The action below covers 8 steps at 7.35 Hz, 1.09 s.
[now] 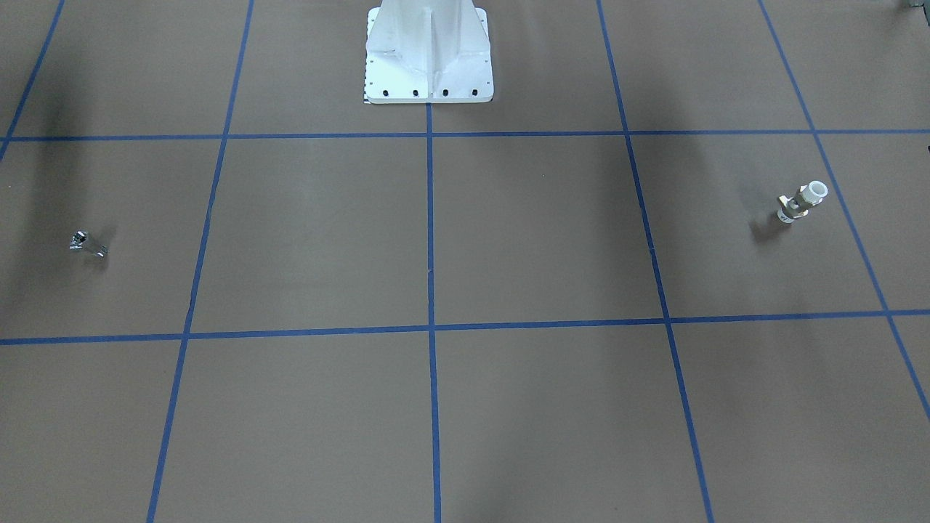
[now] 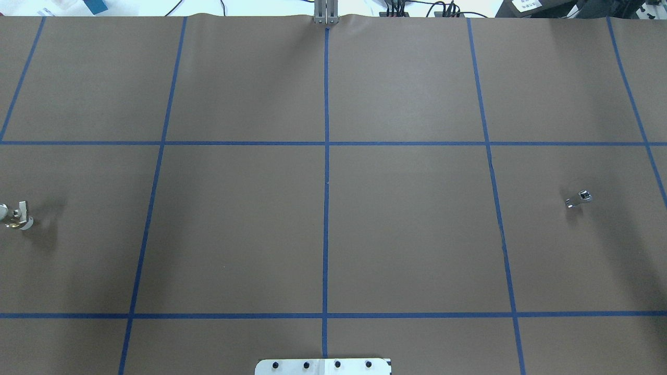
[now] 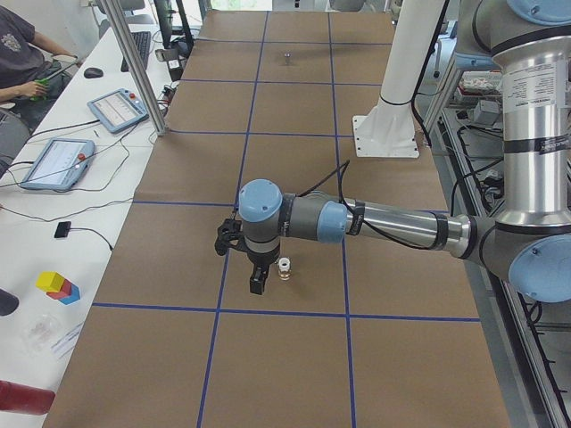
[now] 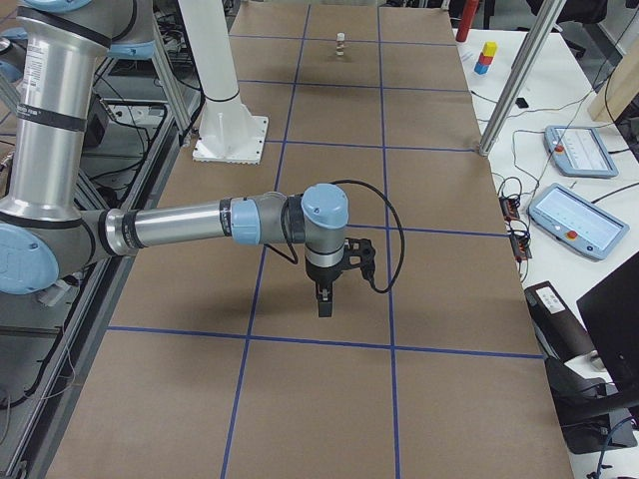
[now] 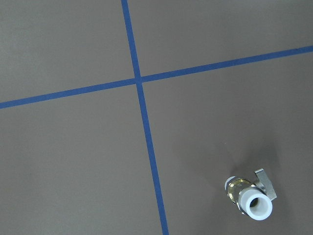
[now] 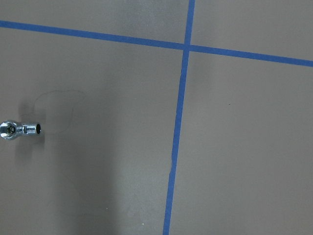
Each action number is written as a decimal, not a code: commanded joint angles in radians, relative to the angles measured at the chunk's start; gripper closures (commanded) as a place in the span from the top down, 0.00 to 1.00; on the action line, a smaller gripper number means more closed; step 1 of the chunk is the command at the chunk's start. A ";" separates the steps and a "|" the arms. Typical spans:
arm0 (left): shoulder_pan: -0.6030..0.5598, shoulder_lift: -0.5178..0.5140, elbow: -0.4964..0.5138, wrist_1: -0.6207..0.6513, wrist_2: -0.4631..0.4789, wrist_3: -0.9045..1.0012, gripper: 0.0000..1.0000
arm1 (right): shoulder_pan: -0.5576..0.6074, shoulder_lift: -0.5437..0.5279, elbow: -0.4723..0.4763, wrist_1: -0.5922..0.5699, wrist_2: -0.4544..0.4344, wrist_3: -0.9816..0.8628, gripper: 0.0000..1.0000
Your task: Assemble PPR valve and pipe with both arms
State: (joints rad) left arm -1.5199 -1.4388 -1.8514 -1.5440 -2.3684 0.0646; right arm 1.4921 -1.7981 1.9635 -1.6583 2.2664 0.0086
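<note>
The PPR valve (image 1: 801, 201) stands on end on the brown table (image 2: 406, 234), out at 9 o'clock in the overhead view, with one white ring up. The pipe (image 2: 578, 198) stands on end well apart from it, at 3 o'clock. The left gripper (image 3: 257, 285) hangs near the valve, pointing down. The right gripper (image 4: 324, 302) also points down. I cannot tell how far either gripper's fingers are spread. The white pedestal (image 1: 429, 58) sits at 6 o'clock in the overhead view.

Grey left arm (image 3: 401, 227) and right arm (image 4: 170, 230), light-blue caps (image 3: 260, 198), silver tubes (image 3: 535, 134), black cables (image 4: 399, 244), white bolted pedestal (image 1: 429, 54).
</note>
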 commanded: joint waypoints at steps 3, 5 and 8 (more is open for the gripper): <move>0.001 0.024 -0.045 0.001 -0.038 -0.009 1.00 | -0.003 -0.004 -0.014 0.002 0.010 0.001 1.00; 0.016 0.023 -0.045 -0.002 -0.038 -0.011 0.99 | -0.003 -0.003 -0.020 0.002 0.024 0.001 1.00; 0.168 0.024 -0.031 -0.104 -0.025 -0.165 1.00 | -0.003 -0.001 -0.020 0.005 0.025 0.001 1.00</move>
State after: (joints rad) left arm -1.4077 -1.4179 -1.8893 -1.5894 -2.3979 -0.0318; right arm 1.4896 -1.8000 1.9426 -1.6550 2.2903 0.0092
